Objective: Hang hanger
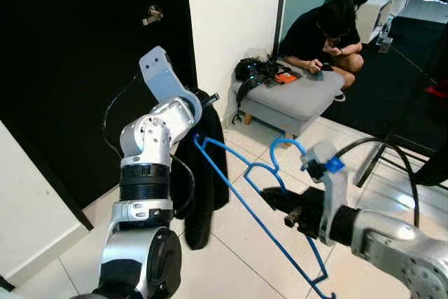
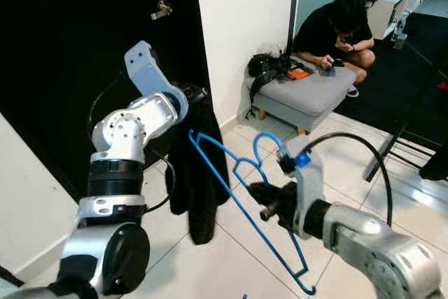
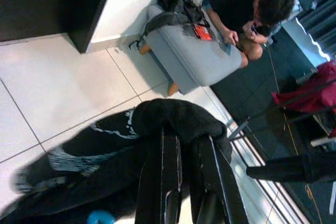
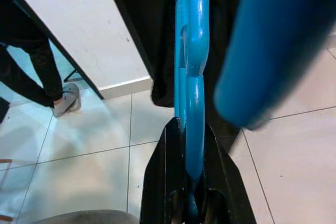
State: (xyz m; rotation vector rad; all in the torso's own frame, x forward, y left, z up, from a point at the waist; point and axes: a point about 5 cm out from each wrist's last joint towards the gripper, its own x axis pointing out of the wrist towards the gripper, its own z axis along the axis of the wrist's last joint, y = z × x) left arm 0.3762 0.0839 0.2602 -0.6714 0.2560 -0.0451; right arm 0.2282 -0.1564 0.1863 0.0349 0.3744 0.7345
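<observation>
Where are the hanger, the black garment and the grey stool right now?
hanger (image 1: 231,185), left eye view, on its long blue bar.
garment (image 1: 208,166), left eye view, on the hanging black cloth.
stool (image 1: 297,99), left eye view, on the bare grey seat cushion.

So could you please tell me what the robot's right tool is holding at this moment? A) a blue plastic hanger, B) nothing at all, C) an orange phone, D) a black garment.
A: the right tool is shut on the blue plastic hanger, whose bar runs between its two black fingers in the right wrist view, while the black garment is gripped by the left tool.
</observation>
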